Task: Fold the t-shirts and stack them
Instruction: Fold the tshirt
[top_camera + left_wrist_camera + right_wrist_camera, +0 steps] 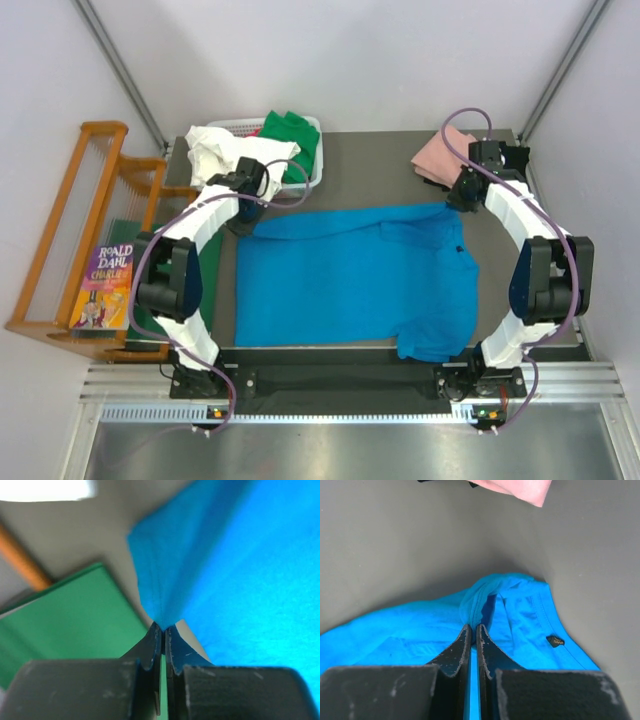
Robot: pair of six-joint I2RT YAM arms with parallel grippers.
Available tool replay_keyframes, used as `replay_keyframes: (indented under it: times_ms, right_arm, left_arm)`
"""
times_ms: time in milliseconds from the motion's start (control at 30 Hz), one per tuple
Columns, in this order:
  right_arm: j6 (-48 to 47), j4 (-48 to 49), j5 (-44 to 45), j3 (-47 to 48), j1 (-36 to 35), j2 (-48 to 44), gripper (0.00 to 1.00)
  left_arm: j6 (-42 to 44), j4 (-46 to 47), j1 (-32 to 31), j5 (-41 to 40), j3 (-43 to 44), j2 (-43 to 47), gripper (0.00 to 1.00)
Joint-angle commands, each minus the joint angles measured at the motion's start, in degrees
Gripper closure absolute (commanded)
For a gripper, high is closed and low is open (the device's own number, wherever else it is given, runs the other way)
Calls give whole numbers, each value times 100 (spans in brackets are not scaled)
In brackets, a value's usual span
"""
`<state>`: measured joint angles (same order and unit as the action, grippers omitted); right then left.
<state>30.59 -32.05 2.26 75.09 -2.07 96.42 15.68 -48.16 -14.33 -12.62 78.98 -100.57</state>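
The blue t-shirt (350, 285) lies spread flat across the middle of the dark table (370, 170), with one sleeve hanging over the near edge on the right. The left gripper (243, 222) sits at the shirt's far left corner. In its wrist view its fingers (150, 650) are pressed together on the cloth, which puckers up into the tips. The green board (75, 615) lies just beside that corner. The right gripper (460, 200) is at the far right corner, fingers (457, 652) likewise closed, pinching a bunched fold of blue fabric. A folded pink t-shirt (438, 155) rests near it at the table's far right corner. At the far left, a white basket (316, 160) holds more clothes — a green t-shirt (290, 130) inside, a white t-shirt (215, 150) spilling over its left side.
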Motion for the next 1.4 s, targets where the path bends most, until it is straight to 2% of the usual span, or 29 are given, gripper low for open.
replay_keyframes:
  times_ms: [0,167,367,633,800,1367]
  right_arm:
    - [17,234,20,121,48,-132,100]
    - [26,261,20,15,40,-194,100]
    - [17,270,37,-135,40,-527,100]
    - [-88,191,125,-170,40,-1152,100]
    - [-132,-11,108,32,83,-1205,100]
    - [-255,-170,319,-240,163,-1459,100]
  left_arm:
    - [-136,-53,-88,418,-365,-225,100]
    - [-83,-290,-88,594,-647,-383,100]
    - [-126,-159,-88,375,-937,-349,100]
    - [-417,-97,-79,260,-683,-85,100]
    - [-461,-79,-79,111,-691,46,100]
    - [-303,-264,-88,-3,-621,495,100]
